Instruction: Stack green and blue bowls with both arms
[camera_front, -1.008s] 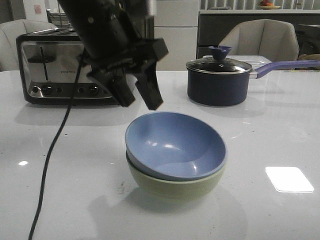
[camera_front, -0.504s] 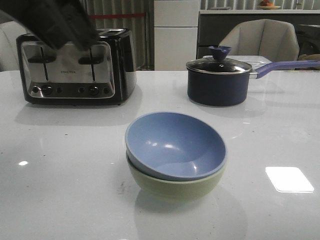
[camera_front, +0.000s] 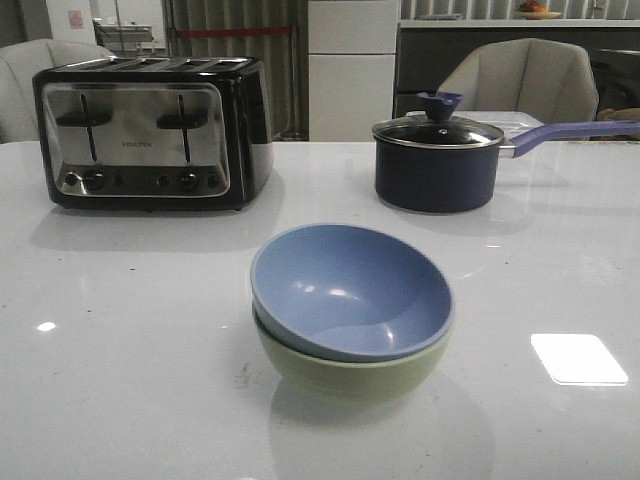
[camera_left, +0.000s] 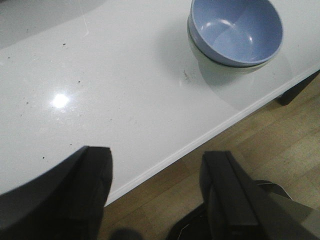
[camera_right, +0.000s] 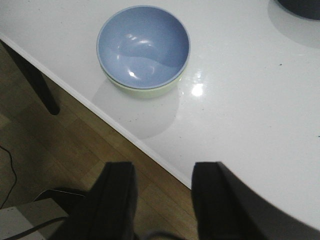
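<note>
- My left gripper (camera_left: 157, 192) hangs out past the table's near edge, jaws spread wide with nothing between them; below it I see white tabletop and wood floor
- On the table (camera_front: 120, 330) to the left stands a chrome and black toaster (camera_front: 150, 130), set well back from the bowls
- At the middle, near the front edge, the blue bowl (camera_front: 350, 290) sits nested inside the green bowl (camera_front: 345, 370), slightly tilted so more green rim shows on the right side; both rest upright on the table, untouched by either arm
- Behind them to the right is a dark saucepan (camera_front: 437, 165) with a glass lid and purple handle
- My right gripper (camera_right: 162, 200) also hovers beyond the table edge, fingers apart and holding nothing, with both their tips in view
</note>
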